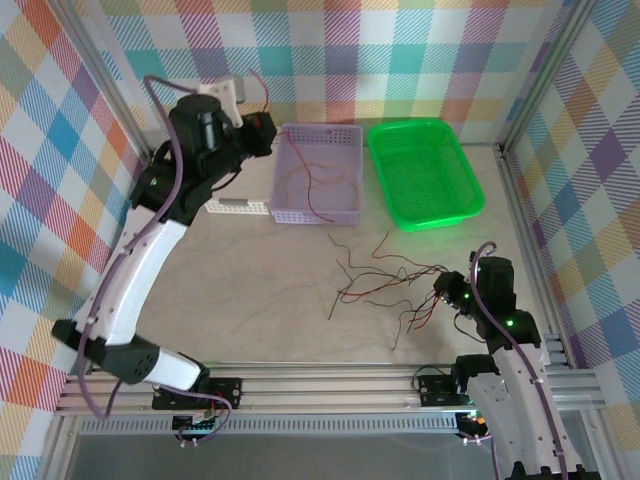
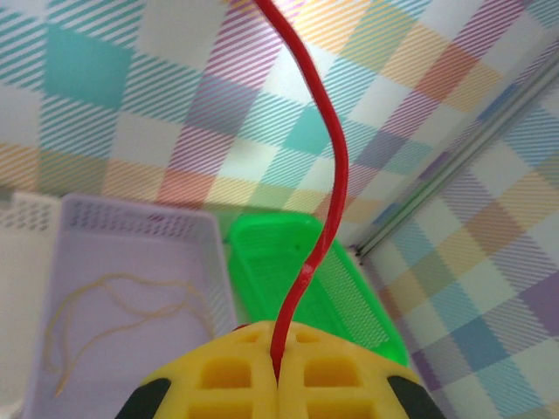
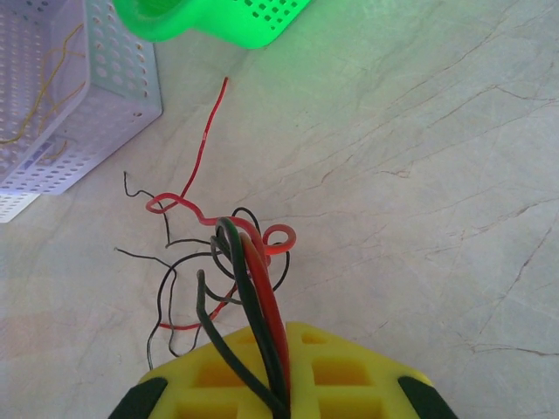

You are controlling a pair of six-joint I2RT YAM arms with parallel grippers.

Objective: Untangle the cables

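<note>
A tangle of thin red and black cables point(image 1: 385, 282) lies on the table right of centre. My right gripper point(image 1: 445, 292) is shut on one end of that tangle. In the right wrist view red and dark cables point(image 3: 255, 279) run up out of the shut yellow jaws of the right gripper point(image 3: 284, 406) and spread over the table. My left gripper point(image 1: 262, 135) hangs at the left edge of the purple basket point(image 1: 350, 135). It is shut on a single red cable point(image 2: 336, 157), which rises from the jaws of the left gripper point(image 2: 279, 380). Orange-yellow cables point(image 1: 318, 180) lie in the purple basket.
A green basket point(image 1: 470, 200) stands to the right of the purple one, with nothing in it. A white perforated piece point(image 1: 238, 208) lies left of the purple basket. Aluminium frame rails point(image 1: 520, 200) and checked walls close the table on three sides.
</note>
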